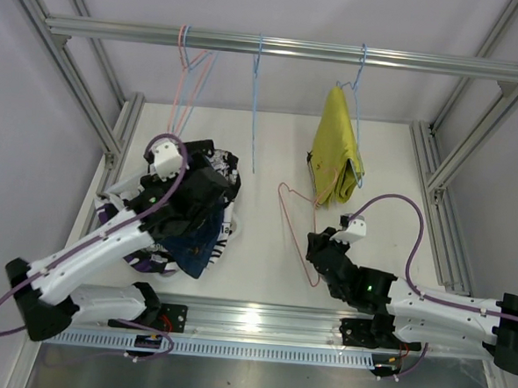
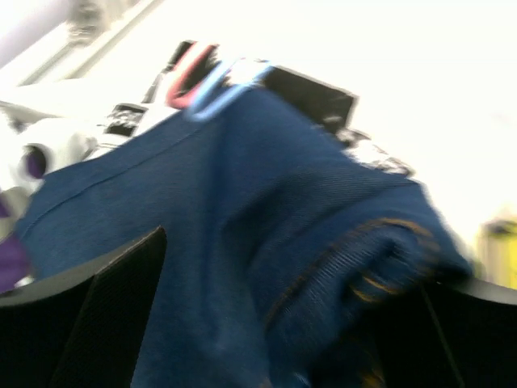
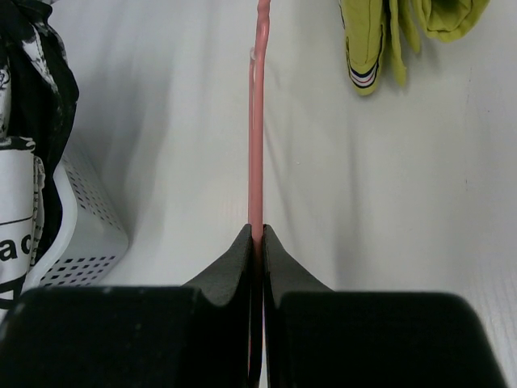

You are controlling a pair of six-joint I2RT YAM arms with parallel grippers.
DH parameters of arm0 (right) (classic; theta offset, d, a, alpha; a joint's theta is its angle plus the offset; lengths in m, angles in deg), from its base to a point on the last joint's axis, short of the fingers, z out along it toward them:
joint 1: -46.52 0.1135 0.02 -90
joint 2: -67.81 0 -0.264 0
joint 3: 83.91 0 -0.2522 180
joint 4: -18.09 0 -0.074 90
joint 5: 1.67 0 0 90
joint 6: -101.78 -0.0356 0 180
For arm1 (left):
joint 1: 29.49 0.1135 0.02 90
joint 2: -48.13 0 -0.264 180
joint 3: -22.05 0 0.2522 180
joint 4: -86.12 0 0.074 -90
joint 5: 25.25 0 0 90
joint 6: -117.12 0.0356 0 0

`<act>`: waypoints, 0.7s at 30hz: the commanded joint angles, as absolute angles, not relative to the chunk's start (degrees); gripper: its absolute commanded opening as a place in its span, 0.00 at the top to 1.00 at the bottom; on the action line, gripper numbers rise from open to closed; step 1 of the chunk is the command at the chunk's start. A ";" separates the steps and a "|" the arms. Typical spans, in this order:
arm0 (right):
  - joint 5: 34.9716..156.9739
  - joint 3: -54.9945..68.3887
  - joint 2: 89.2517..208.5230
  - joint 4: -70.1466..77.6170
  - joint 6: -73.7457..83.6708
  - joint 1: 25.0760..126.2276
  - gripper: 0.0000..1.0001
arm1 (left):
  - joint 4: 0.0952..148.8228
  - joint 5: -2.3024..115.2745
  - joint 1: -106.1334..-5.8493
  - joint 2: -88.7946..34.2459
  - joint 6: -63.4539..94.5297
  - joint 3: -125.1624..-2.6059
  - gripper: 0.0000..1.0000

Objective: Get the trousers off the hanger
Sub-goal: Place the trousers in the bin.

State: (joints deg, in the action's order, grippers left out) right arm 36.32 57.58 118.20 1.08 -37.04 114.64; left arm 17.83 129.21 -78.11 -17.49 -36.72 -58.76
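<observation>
**A:** Top view, where's the cloth?

**B:** Yellow trousers (image 1: 336, 150) hang on a blue hanger (image 1: 360, 95) on the rail (image 1: 286, 46), right of centre. To their left the rail holds a bare blue hanger (image 1: 255, 106) and a bare pink one (image 1: 189, 75). The other pairs are heaped as a pile (image 1: 221, 170) at the left of the table (image 1: 270, 151), with the navy trousers (image 1: 198, 252) on its near side. The left gripper (image 1: 196, 209) is down on that pile.

**A:** And the right arm?

**B:** The right gripper (image 1: 315, 243) is low at the near right, holding a pink hanger (image 1: 293, 236) up off the table. No cloth on that hanger.

**A:** Left wrist view?

**B:** It's blurred. Navy cloth fills the frame, and one black finger (image 2: 121, 299) shows at each lower corner. The fingers are spread wide with the cloth lying between them, not pinched.

**A:** Right wrist view?

**B:** The fingers are pressed together, clamped on the pink wire, which runs straight up the frame. The yellow pair is at top right. A white perforated basket (image 3: 85, 242) with black-and-white patterned cloth (image 3: 32, 97) sits at the left edge.
</observation>
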 commanded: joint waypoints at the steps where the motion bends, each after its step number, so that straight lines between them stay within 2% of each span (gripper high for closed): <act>1: 34.98 55.43 118.08 1.34 -37.35 114.64 1.00 | 39.29 121.98 -77.92 -10.94 -17.30 -56.14 0.01; 6: 35.51 55.26 118.69 1.34 -37.44 114.64 1.00 | 33.78 116.18 -78.71 -11.63 -19.64 -60.88 0.01; 13: 36.56 54.12 119.49 1.61 -36.04 114.73 1.00 | 34.12 109.40 -81.43 -10.14 -16.93 -63.17 0.01; 21: 34.98 48.24 119.49 -3.13 -30.06 115.17 1.00 | 30.52 105.36 -84.25 -11.98 -7.26 -76.34 0.01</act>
